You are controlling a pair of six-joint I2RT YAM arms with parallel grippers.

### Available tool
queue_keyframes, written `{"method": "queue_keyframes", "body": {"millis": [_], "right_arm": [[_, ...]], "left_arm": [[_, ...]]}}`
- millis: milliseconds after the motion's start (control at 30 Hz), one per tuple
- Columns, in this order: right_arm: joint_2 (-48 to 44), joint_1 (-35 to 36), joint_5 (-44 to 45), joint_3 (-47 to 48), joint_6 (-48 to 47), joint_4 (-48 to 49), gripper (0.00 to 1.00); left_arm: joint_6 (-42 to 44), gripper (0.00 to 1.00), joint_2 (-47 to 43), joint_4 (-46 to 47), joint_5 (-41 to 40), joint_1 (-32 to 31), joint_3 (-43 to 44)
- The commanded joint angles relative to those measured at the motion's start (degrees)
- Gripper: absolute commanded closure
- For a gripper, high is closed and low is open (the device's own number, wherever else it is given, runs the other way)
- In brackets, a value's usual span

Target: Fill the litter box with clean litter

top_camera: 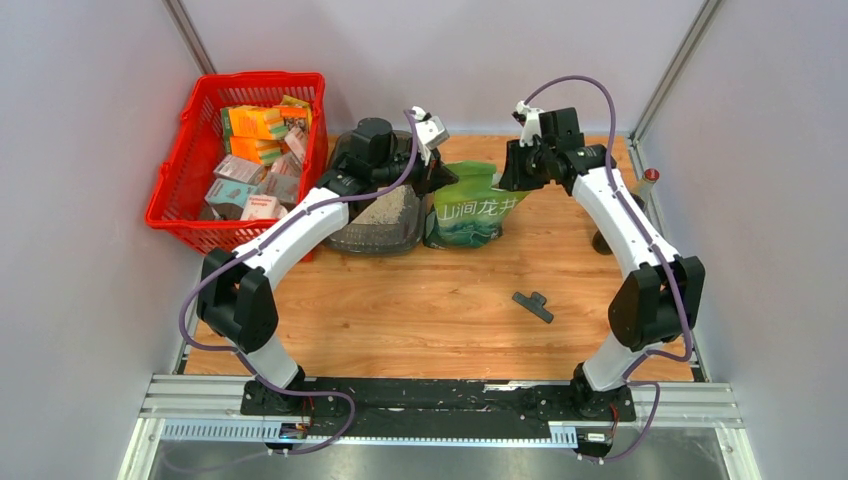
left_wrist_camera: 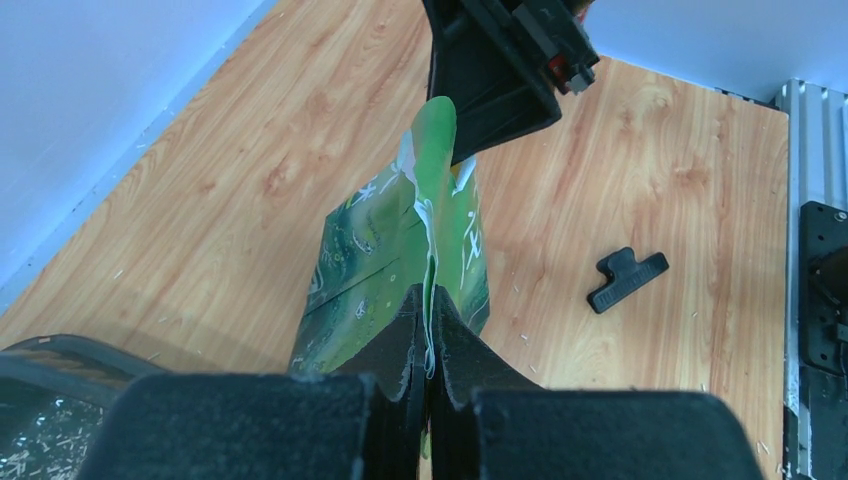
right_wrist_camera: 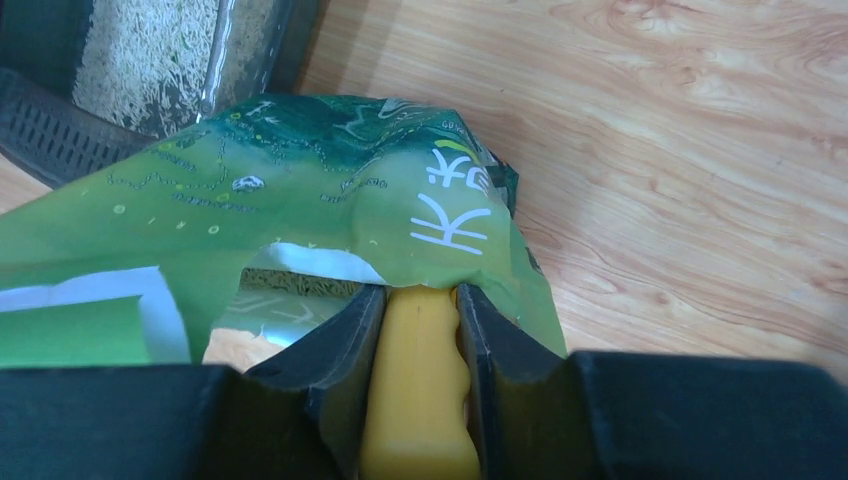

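Litter box (top_camera: 372, 240) sits at the back of the table (top_camera: 400, 320), between the red basket (top_camera: 172, 175) and the green bag (top_camera: 470, 205), just beside the bag. Pale litter (right_wrist_camera: 150, 60) already covers its floor; looks shallow, so I'd call it part-filled. Litter is loose, fine and spills easily. It can't be pinched, so it has to ride in a level scoop. Right gripper (right_wrist_camera: 420, 300) is clenched on the yellow scoop (right_wrist_camera: 420, 400) handle, bowl hidden inside the bag mouth. Left gripper (left_wrist_camera: 430, 310) is clamped tight on the bag's top edge. Bag is floppy film: hold the rim, not the sides. Black clip (top_camera: 532, 305) lies well apart.
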Motion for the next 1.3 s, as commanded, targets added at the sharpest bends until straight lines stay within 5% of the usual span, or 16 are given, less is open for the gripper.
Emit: {"method": "queue_keyframes", "body": {"millis": [0, 233, 567, 1267], "right_arm": [[4.2, -0.3, 5.5, -4.4, 4.0, 1.3, 1.00], [6.2, -0.3, -2.8, -8.9, 13.2, 4.7, 1.00], [6.5, -7.7, -29.1, -11.7, 24.6, 13.4, 1.00], [4.9, -24.1, -51.9, -6.1, 27.9, 13.4, 1.00]], "left_arm": [[-1.0, 1.00, -4.5, 5.9, 2.5, -0.2, 2.0], [-0.2, 1.00, -4.2, 5.1, 2.3, -0.3, 2.2], [1.6, 1.00, -3.2, 3.8, 2.4, -0.3, 3.9], [13.7, 1.00, -3.6, -8.7, -0.5, -0.3, 6.8]]}}
